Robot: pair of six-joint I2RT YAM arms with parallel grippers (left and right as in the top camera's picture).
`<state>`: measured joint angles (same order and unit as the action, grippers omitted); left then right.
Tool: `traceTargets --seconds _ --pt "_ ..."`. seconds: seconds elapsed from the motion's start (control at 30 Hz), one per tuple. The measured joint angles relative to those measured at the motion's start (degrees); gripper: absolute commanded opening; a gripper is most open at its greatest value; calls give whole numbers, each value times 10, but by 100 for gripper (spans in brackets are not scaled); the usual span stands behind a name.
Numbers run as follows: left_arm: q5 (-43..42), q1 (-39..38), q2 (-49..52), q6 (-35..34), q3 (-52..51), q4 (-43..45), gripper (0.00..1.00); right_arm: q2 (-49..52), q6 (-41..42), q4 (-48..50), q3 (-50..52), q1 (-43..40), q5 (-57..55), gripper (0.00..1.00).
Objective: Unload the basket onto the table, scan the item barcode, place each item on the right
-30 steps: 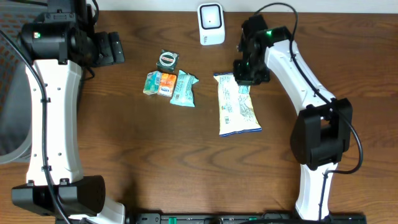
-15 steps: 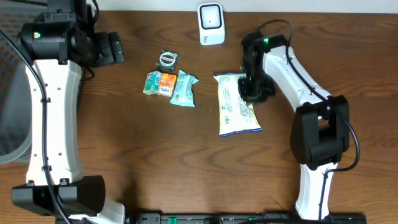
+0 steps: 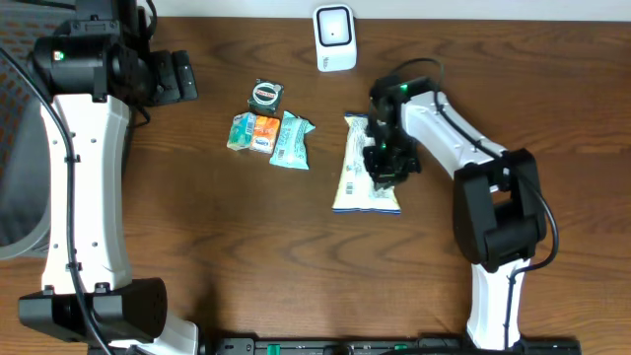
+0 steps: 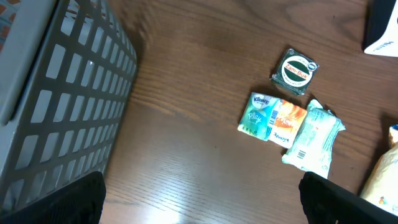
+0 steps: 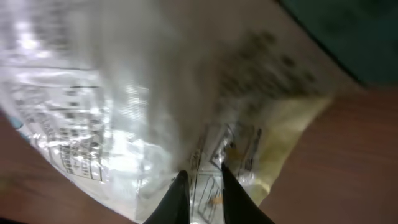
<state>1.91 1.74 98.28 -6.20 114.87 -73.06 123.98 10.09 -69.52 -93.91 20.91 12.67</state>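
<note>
Your right gripper (image 3: pixel 383 163) is pinched narrow on the snack bag (image 3: pixel 353 179), near the scanner (image 3: pixel 334 37). Your left gripper (image 4: pixel 199 210) stands wide, holding nothing. Grey basket (image 4: pixel 62 93), far left of scanner: contents not visible.

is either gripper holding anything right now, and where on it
The right gripper pinches the white-and-yellow snack bag by the film at its right edge, about mid-length. The left gripper is open and holds nothing.

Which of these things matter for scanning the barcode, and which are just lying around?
In the job: snack bag, pinched in the right gripper; white barcode scanner.
Lying about: round tin, Kleenex packs, teal packet, grey basket.
</note>
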Motion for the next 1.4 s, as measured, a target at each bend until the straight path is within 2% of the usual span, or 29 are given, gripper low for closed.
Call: traceTargets --seconds 0.13,0.33,0.57,1.03,1.4 --pt "0 0 0 0 0 0 98 0 1 18 0 9 4 6" --pt "0 0 0 0 0 0 98 0 4 -7 -13 -4 -13 8" --pt "0 0 0 0 0 0 98 0 6 -30 -90 -39 -31 7" --pt "0 0 0 0 0 0 98 0 6 130 -89 -42 -89 13" --pt "0 0 0 0 0 0 98 0 6 310 11 -38 -110 11"
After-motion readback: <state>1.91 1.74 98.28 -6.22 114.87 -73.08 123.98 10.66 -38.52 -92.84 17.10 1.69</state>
